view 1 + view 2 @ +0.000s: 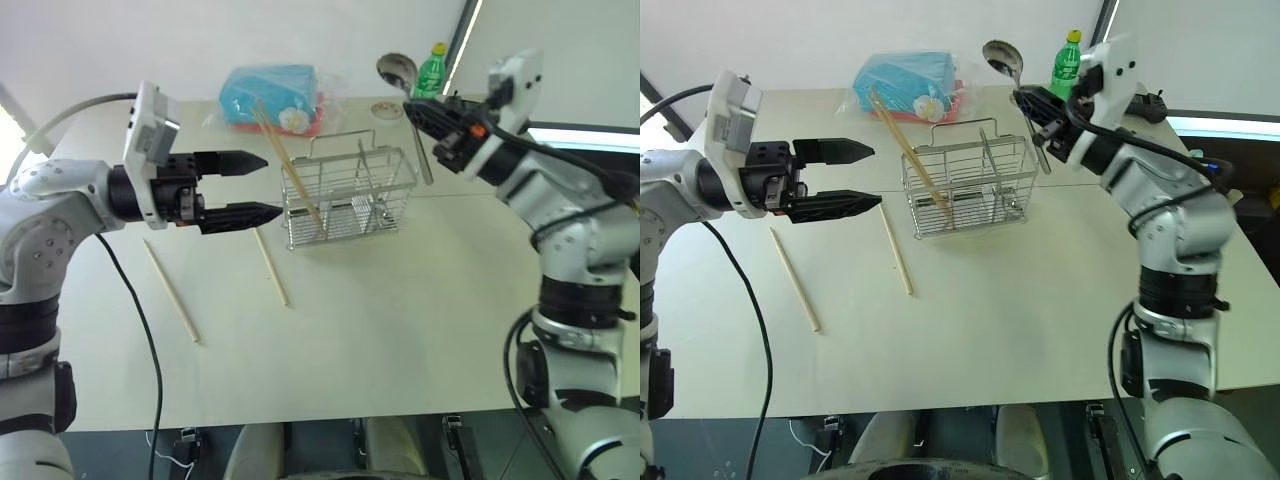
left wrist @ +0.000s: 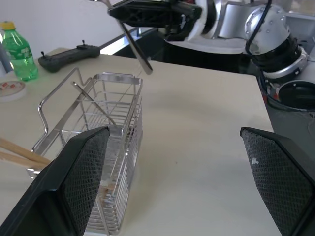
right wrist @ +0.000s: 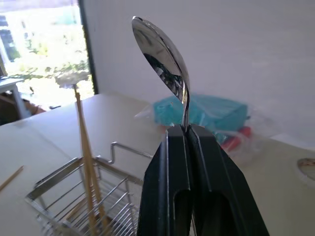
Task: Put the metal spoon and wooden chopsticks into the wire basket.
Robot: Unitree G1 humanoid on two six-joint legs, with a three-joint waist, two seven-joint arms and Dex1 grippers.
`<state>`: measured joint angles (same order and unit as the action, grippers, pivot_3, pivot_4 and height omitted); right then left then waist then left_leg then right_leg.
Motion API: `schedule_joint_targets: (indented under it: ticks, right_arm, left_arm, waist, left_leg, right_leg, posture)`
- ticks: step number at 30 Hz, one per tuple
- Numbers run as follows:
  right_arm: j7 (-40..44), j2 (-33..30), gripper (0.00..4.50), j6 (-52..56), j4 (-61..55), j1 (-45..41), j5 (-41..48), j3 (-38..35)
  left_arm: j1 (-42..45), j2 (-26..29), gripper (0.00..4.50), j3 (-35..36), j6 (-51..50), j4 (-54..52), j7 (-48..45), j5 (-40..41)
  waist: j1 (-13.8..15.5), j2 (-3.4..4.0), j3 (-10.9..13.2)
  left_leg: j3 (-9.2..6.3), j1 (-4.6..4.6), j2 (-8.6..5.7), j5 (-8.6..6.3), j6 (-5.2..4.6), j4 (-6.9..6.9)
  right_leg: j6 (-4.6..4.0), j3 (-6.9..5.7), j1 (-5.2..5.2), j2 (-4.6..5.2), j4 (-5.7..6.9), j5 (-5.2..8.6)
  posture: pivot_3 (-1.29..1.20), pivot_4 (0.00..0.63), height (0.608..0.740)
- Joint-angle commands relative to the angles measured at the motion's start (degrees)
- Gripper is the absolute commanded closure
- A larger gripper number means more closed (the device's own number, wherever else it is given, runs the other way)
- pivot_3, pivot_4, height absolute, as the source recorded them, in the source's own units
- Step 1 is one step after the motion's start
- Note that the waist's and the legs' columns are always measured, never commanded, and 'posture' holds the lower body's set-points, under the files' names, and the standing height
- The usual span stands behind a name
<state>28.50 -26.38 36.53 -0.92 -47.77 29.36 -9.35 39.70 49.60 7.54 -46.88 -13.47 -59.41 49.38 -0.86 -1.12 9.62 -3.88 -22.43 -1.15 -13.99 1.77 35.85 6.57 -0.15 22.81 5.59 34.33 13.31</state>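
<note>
Progress is partial. The wire basket [image 1: 348,196] stands on the tabletop [image 1: 400,330] toward its far edge, near the middle. Wooden chopsticks [image 1: 287,166] already lean inside the basket at its left end, tips projecting above the rim. Two loose chopsticks [image 1: 171,292] lie flat on the tabletop in front of and to the left of the basket, well apart from each other; these are judged outstanding. The right tool [image 1: 418,112] is clamped on the handle of the metal spoon [image 1: 1003,57], bowl uppermost, held in the air above and to the right of the basket, not yet over a compartment. The left tool [image 1: 252,186] hovers just left of the basket, fingers spread wide and empty. Remaining work, as judged: spoon insertion, then both loose chopsticks.
</note>
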Motion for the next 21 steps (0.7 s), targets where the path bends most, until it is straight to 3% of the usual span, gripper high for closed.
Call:
schedule_joint_targets:
  ticks: [1,13,21]
  right_arm:
    - [-1.3,2.0,4.47,-4.9,3.0,-4.0,-1.9,-0.3]
    - [-1.5,7.1,4.47,-7.5,9.1,-10.6,-1.9,0.3]
    - [-1.6,8.4,4.47,-12.1,11.3,-5.5,-4.8,1.2]
  left_arm:
    - [1.1,0.2,0.00,1.5,0.7,-0.9,0.3,0.0]
    - [-0.8,0.5,0.00,4.0,-0.3,-3.6,3.2,1.2]
    - [-0.8,1.1,0.00,4.6,-0.8,-3.7,3.6,1.2]
  waist:
    - [-0.1,0.03,0.0]
    - [-0.2,0.06,0.0]
    - [-0.1,0.05,0.0]
  left_leg:
    - [-0.01,0.01,0.01,0.00,0.00,0.00]
    - [-0.03,0.03,0.02,0.00,0.00,0.00]
    - [-0.04,0.03,0.01,0.01,0.00,0.01]
  right_leg:
    - [0.00,0.00,0.00,-0.01,0.03,0.00]
    - [0.03,0.00,0.04,-0.02,0.12,-0.02]
    - [0.03,0.00,0.01,-0.02,0.11,-0.02]
  posture:
    - [0.00,0.150,0.720]
    - [0.00,0.150,0.720]
    - [0.00,0.150,0.720]
